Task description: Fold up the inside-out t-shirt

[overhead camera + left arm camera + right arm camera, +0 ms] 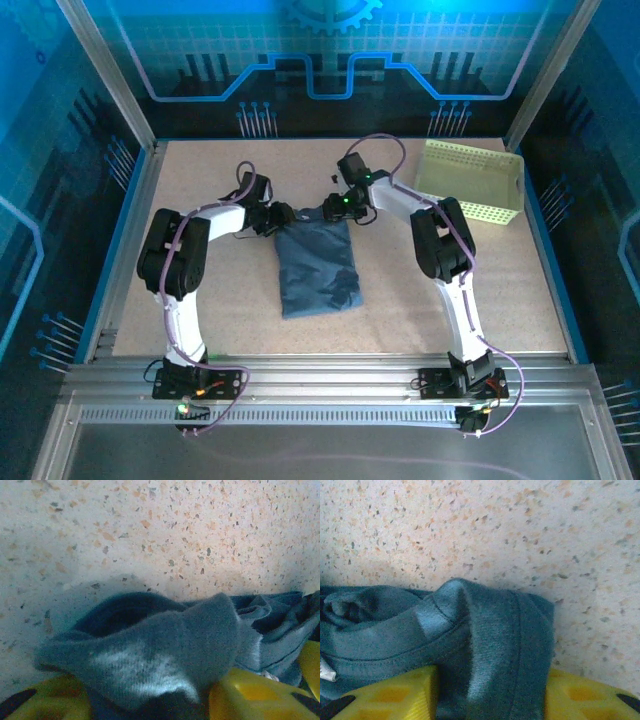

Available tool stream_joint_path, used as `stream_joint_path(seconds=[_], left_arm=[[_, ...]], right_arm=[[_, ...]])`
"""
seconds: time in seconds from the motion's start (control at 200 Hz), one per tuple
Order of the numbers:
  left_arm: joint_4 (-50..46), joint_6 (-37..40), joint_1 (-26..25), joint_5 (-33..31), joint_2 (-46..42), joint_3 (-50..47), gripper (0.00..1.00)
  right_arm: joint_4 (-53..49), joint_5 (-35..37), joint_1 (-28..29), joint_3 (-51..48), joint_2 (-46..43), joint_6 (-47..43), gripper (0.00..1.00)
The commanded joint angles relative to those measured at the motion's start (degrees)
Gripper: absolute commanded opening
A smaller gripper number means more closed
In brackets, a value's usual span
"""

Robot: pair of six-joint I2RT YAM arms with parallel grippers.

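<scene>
1. Found the inside-out t-shirt lying near the centre of the speckled table in the overhead view; showed as a narrow, wrinkled slate-blue bundle running from 12 to 6 o'clock, somewhat wider toward 6.
2. Caught the left gripper at the shirt's 11 o'clock corner and the right gripper at its 12 o'clock edge, near each other; met the cloth there from either side, with the arms bowed out toward 9 and 3 o'clock.
3. Saw, from the left wrist, yellow fingers closing on a bunched fold of the fabric; pictured a paler patch of cloth facing the lens, a dark hollow behind it, and bare speckled tabletop beyond at 12 o'clock.
4. Saw, from the right wrist, yellow fingers likewise closing on the shirt; pictured a thick roll of seamed hem dropping between them toward 6 o'clock, with more fabric trailing off toward 9 o'clock.
5. Noted the pale yellow-green perforated basket standing at 2 o'clock on the table, well apart from the shirt and just beyond the right arm's elbow.
</scene>
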Motion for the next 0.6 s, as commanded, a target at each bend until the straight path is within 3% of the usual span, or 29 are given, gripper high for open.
stream_joint_path(seconds=[0.0,0.135,0.32,0.505,0.595], left_arm=[[6.1,-1.3,-2.6,5.2,2.3,-0.2,0.40],[10.1,-2.7,-2.6,7.3,-0.3,-2.5,0.27],[14.6,-3.7,-1.0,7.2,-5.9,-6.9,0.14],[17.7,-4.2,1.1,7.8,-11.9,-10.5,0.08],[18.4,-4.1,1.5,8.1,-14.3,-10.9,0.06]], right_arm=[[-1.2,-2.5,1.6,1.7,1.4,0.3,0.45],[-1.2,-2.9,1.8,1.9,1.4,0.2,0.35],[2.2,-3.6,0.5,-1.9,-4.0,-0.4,0.11],[4.4,-3.3,-1.3,-5.7,-10.1,-0.9,0.00],[5.5,-4.2,-2.2,-6.6,-12.4,-0.7,0.00]])
